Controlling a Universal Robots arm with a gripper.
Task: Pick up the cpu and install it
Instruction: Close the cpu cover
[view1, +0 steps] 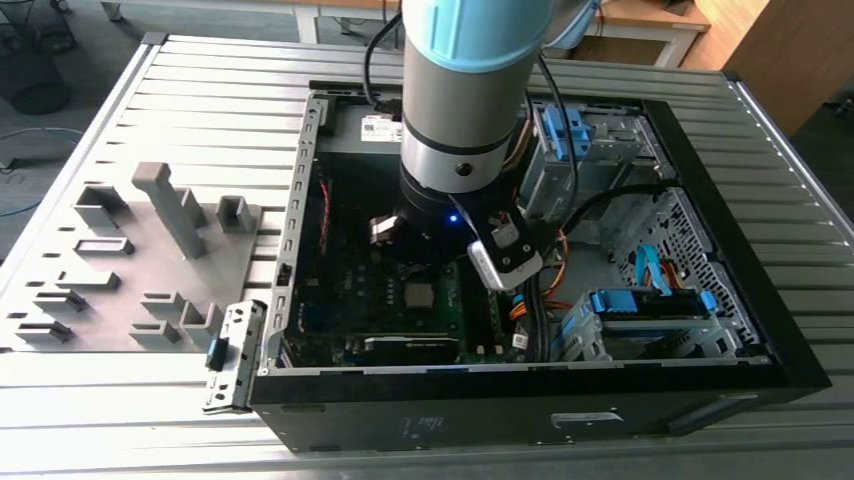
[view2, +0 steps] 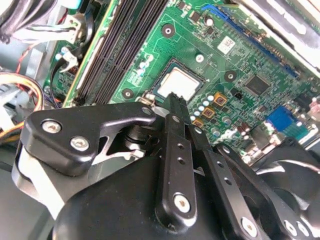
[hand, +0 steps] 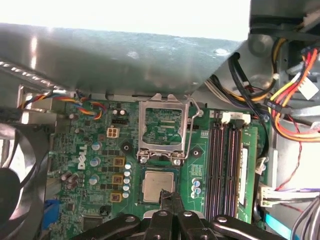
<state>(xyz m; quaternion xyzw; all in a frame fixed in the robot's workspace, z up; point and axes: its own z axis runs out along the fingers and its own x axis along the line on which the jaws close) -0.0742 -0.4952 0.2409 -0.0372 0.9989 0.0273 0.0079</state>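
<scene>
Cpu (hand: 158, 185) lies flat in its socket on the green board (hand: 200, 132), silver face up, inside the open computer case (view1: 787, 360) on the slatted table (view1: 174, 110). Judging by how it lies, the placing part looks done. Socket cover (hand: 162, 127) is hinged up and open, not clamped over the chip. Hand (hand: 167, 196) hangs over the cpu edge farthest from the cover's hinge. Its fingertips are together with nothing between them, and in the first wrist view they overlap that edge. Can't tell if they touch the chip or hover just above it. Chip is square, so no long axis to line up; its sides run parallel to the memory sticks (hand: 227, 165) just beside the socket. One arm only, so no choice of hand. Writing: white lettering is printed on the board next to the socket, and there's a white sticker (view2: 226, 44) in the second wrist view. Not reading either off. Cpu face looks plain.
</scene>
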